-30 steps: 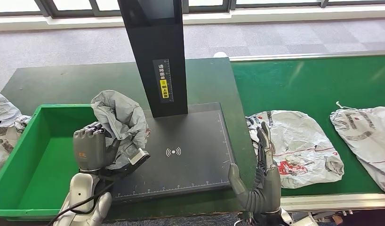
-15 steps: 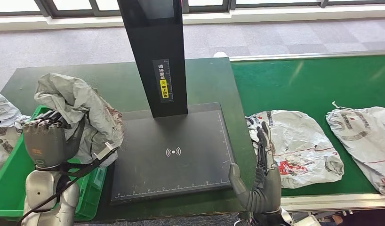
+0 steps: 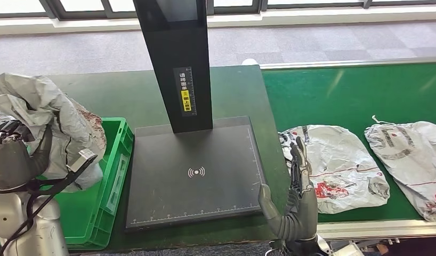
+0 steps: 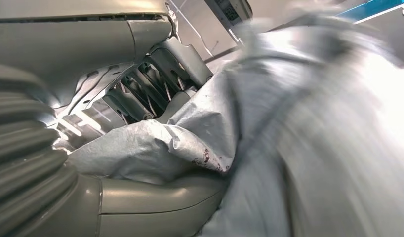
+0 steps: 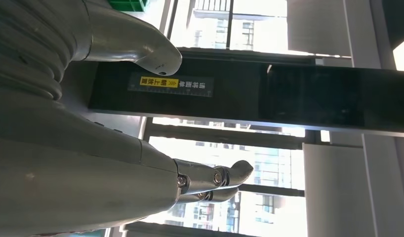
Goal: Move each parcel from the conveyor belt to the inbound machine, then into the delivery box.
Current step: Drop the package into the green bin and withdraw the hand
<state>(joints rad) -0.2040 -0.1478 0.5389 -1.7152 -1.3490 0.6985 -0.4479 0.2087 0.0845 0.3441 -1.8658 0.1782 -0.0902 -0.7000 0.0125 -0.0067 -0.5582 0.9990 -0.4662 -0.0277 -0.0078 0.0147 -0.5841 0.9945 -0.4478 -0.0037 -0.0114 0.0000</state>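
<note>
The left hand (image 3: 13,160) has its fingers (image 4: 155,94) curled tight into a crumpled grey parcel (image 3: 50,117), thumb pressed under the fold; the wrist view is blurred past the grip. The parcel hangs above the far left part of the green box (image 3: 112,176), not yet inside it, so this one looks to be past the scan stage and on its last leg, with only the drop left. The right hand (image 3: 296,197) stands empty at the table's front edge, fingers straight and close together, thumb apart, just beside the scanner plate (image 3: 205,181).

Two more parcels lie on the belt (image 3: 338,90): one (image 3: 338,160) just beside the right hand, another (image 3: 413,160) farther right, both untouched. So most of the job remains.

The box's right wall sits close against the plate. The black post (image 3: 176,58) rises at the plate's back, leaving the plate's front open for the next parcel.
</note>
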